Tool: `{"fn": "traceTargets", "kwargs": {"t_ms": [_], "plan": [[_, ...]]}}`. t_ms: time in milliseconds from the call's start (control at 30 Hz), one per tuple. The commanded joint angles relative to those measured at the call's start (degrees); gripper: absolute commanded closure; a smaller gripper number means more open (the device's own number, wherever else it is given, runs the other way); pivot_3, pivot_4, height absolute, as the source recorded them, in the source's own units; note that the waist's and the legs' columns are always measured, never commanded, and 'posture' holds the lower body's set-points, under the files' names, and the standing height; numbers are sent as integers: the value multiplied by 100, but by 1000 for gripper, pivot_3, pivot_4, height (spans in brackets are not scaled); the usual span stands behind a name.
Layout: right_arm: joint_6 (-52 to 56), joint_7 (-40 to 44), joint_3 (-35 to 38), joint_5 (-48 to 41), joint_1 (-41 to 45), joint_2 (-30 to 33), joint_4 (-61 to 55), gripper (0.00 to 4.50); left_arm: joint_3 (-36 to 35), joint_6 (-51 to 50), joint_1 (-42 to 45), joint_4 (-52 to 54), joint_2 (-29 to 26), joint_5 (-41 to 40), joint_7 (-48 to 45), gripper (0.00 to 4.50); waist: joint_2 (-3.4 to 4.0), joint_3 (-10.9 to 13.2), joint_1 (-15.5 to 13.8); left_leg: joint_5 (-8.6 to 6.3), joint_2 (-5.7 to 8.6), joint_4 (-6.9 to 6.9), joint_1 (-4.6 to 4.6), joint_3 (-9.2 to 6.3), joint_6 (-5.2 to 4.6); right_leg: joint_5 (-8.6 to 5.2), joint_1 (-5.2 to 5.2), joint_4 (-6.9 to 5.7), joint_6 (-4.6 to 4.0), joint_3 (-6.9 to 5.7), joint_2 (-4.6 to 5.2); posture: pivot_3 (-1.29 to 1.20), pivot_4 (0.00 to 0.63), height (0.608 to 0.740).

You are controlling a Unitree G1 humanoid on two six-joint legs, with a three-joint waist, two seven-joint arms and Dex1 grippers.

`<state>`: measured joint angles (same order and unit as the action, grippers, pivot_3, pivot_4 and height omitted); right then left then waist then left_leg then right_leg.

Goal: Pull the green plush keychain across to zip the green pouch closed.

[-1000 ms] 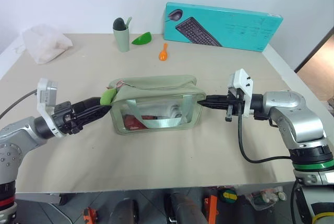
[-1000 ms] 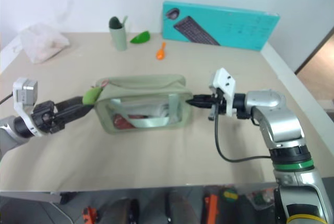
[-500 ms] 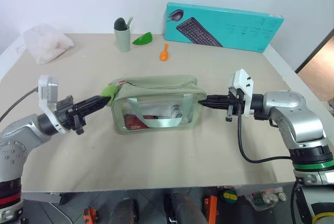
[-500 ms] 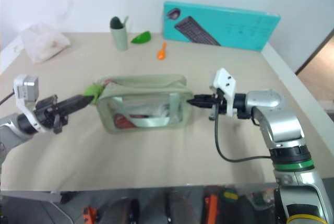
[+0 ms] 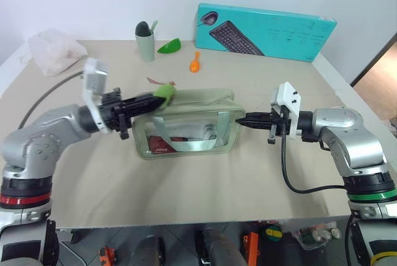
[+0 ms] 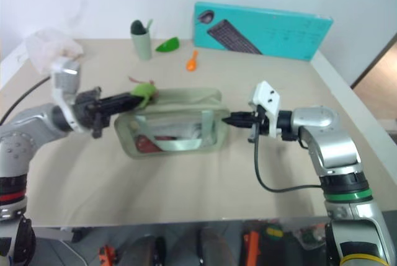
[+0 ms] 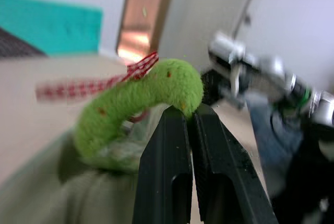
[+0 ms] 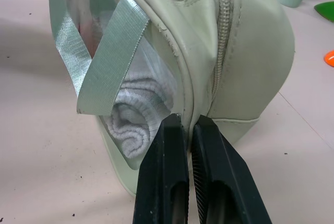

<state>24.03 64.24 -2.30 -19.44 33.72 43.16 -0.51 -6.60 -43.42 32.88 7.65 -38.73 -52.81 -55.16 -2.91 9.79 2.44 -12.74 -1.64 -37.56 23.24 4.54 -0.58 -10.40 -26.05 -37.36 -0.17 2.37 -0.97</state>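
No legible text anywhere. Teal keyboard box point(image 5: 267, 23), upper centre-right of the head view, carries a printed keyboard and mouse picture plus small print too fine to read.

Green pouch point(image 5: 186, 123) sits mid-frame on the beige table point(image 5: 205, 198): pale sage boxy bag, clear plastic front window, shiny green strap looped across it, something red and a rolled white towel visible inside. Zipper runs along the top and curves down the end panel in the right wrist view.

Green plush keychain point(image 5: 164, 92) is at the pouch's upper-left top edge, lifted just above the fabric. Lime-green, fuzzy, curved like a caterpillar with small orange dots; red-and-white gingham ribbon tied to it point(image 7: 99, 83).

Left gripper point(image 7: 189, 110): fingers together, pinched on the end of the plush keychain. Arm comes in from the left of frame.

Right gripper point(image 8: 186, 120): fingers pressed together, clamped on the pouch's vertical seam at its right end.

Upper left of frame: white crumpled bag point(image 5: 53, 49). Upper centre: sage-green cup point(image 5: 145, 43), glossy green leaf piece point(image 5: 169, 45), orange spoon point(image 5: 195, 62).
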Motion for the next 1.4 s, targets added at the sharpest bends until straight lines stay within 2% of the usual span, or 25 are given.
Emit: {"fn": "traceTargets", "kwargs": {"t_ms": [33,233,333,433,600,767,867,1067,1400], "plan": [[39,-111,139,-16,-50,61,-233,4500,84,115,227,-143,88,198,-117,4157,0,0,4,0,-2,0,0,2,0,0,-1,0,0,6,4,0,150,740],[106,-182,182,-56,-160,100,-367,4500,-303,164,310,-248,162,25,-138,2277,0,0,12,0,-6,0,0,-1,0,1,-1,0,1,5,5,0,150,740],[119,-199,167,-65,-131,95,-354,4500,-699,-44,356,-163,173,-437,-84,1221,0,0,10,0,-9,0,0,-4,0,1,-1,0,2,1,4,0,150,740],[122,-201,143,-61,-97,78,-343,4500,-1078,-312,325,-45,111,-955,-16,1221,0,0,10,0,-10,0,0,-4,0,1,-1,0,2,1,4,0,150,740],[109,-194,99,-47,-39,47,-300,4500,-1455,-502,-148,216,-250,-1150,-101,1221,0,0,19,0,-8,0,0,1,0,1,-2,0,2,7,5,0,150,740],[108,-185,79,-47,-27,37,-291,4500,-1665,-535,-1295,462,-919,-904,-595,1221,1,0,23,0,-11,7,-3,0,0,-10,-6,0,-16,2,5,0,150,740],[113,-180,72,-51,-21,38,-291,4500,-1580,-341,-1692,377,-1072,-562,-635,1221,0,0,9,2,-12,5,-2,-5,2,-21,-5,0,-34,-7,6,0,150,740],[127,-170,50,-47,28,37,-284,4500,-1329,-118,-1907,281,-869,-188,-616,1221,1,0,7,7,-12,3,-4,4,-3,-22,-4,2,-36,-5,11,0,150,740],[216,-186,114,-70,-62,110,-434,4500,-830,139,-1506,48,-292,232,-424,1221,0,0,9,6,-11,8,-2,2,-4,-18,-5,2,-30,-5,10,0,150,740]]}}
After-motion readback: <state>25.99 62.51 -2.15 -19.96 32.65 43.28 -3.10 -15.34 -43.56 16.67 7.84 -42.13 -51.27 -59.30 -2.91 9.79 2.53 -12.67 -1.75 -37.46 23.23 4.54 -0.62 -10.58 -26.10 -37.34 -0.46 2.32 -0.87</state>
